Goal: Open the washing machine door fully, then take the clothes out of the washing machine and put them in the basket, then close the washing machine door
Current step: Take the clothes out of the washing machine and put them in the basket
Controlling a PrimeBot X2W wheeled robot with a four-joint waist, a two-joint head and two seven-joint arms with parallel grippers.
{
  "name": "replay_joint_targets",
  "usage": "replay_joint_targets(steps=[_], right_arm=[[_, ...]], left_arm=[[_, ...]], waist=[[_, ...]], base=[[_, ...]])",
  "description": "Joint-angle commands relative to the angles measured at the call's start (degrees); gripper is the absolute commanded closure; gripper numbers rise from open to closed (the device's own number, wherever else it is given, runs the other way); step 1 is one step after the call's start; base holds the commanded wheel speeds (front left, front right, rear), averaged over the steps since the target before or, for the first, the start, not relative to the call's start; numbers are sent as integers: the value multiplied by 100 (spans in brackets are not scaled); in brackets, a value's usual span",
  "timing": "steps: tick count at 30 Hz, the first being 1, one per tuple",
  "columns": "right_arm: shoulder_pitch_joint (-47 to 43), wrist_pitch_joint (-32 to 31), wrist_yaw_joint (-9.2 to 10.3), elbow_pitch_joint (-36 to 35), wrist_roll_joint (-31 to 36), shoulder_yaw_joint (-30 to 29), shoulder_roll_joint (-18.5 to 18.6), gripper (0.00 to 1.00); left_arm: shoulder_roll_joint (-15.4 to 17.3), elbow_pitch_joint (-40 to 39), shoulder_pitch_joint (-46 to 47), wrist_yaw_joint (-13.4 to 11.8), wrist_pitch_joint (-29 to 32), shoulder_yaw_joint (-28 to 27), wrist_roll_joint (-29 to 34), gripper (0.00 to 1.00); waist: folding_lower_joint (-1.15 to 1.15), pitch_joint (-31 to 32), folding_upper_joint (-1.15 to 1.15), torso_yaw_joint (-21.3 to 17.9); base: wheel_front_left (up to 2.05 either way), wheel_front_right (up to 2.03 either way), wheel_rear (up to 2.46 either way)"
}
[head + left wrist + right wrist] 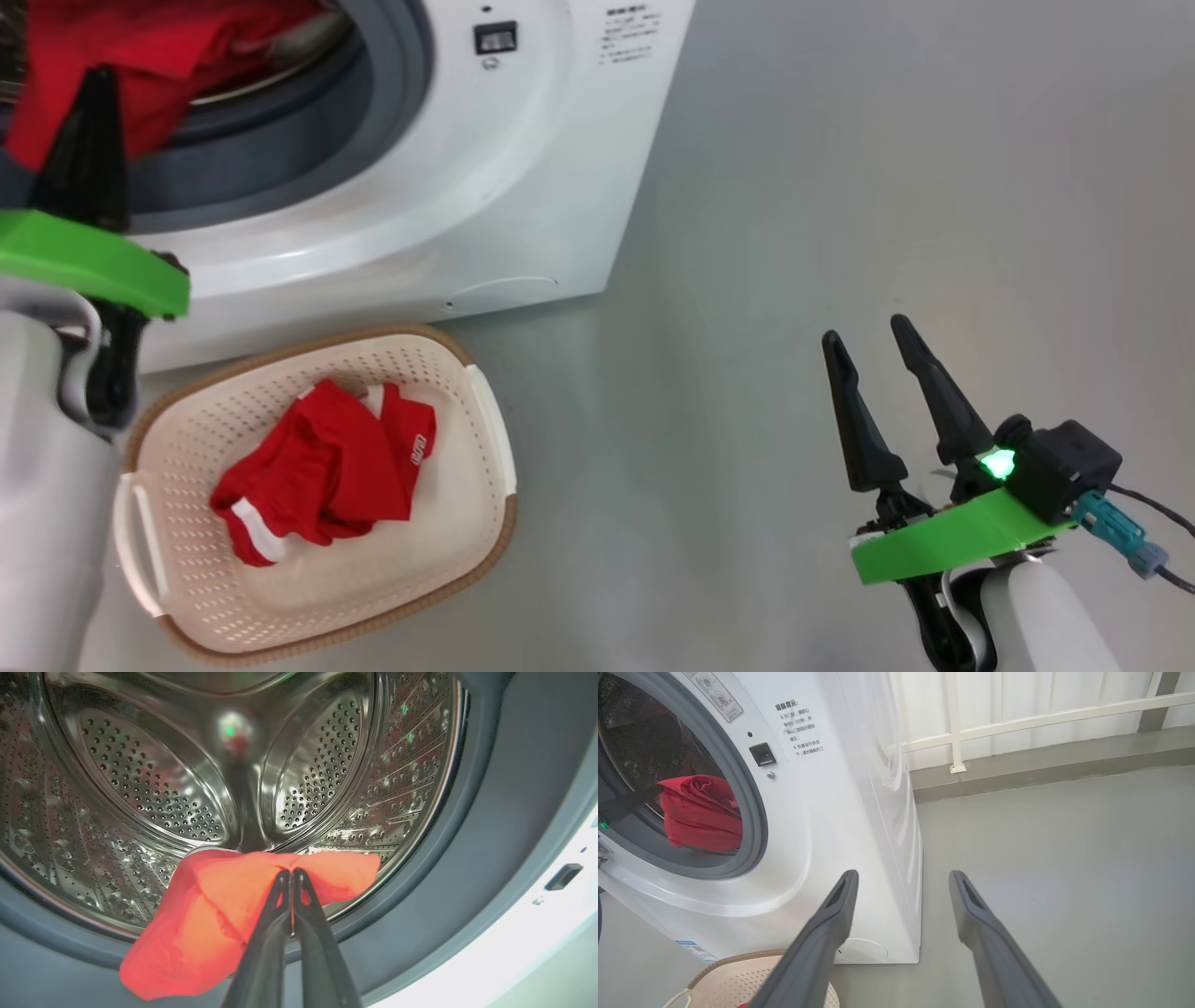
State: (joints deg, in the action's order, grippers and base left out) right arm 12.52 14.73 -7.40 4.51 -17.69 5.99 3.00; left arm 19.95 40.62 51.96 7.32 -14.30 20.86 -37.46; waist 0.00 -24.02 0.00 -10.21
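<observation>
At 6 o'clock in the left wrist view, the left gripper point(290, 872), fingers clamped together on a red garment point(210, 914), hangs at the drum point(140, 774) mouth. Lift the cloth clear of the grey gasket point(467, 858) before swinging it to the basket point(439, 523). The basket sits at 7 o'clock in the head view and holds a second garment point(327, 467). The right gripper point(864, 329), at 4 o'clock, waits with its fingers apart.

Bright, soft and even across the head view, with only faint shadow on the floor point(840, 187) beside the washing machine point(523, 187). Glinting off the drum point(140, 779) in the left wrist view, blown white at the lower right, and washing the clothes point(219, 905) to orange. Bowed at the edges in both wrist views.
</observation>
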Motion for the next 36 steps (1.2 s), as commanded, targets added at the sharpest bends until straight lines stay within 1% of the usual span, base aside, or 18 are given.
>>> replay_joint_targets(steps=[1,8,24,31,36], right_arm=[[-138,27,-9,-106,57,68,-13,0],[-302,27,-9,-31,141,-1,-13,0],[-564,27,-9,65,258,-81,-13,0],[-618,27,-9,42,281,-103,-13,0],[-628,27,-9,27,291,-127,-13,0]], left_arm=[[206,-360,-136,17,-69,-287,108,100],[73,-1295,-980,17,-69,-770,374,100],[-204,-3096,-2614,17,-70,-1677,656,100],[-286,-3971,-3309,17,-70,-1947,737,100],[-334,-4197,-3719,17,-70,-1969,739,100]], waist=[[0,202,0,177],[0,470,0,343],[0,941,0,608],[0,972,0,662],[0,930,0,713]], base=[[0,0,0],[0,0,0],[0,0,0],[0,0,0],[0,0,0]])
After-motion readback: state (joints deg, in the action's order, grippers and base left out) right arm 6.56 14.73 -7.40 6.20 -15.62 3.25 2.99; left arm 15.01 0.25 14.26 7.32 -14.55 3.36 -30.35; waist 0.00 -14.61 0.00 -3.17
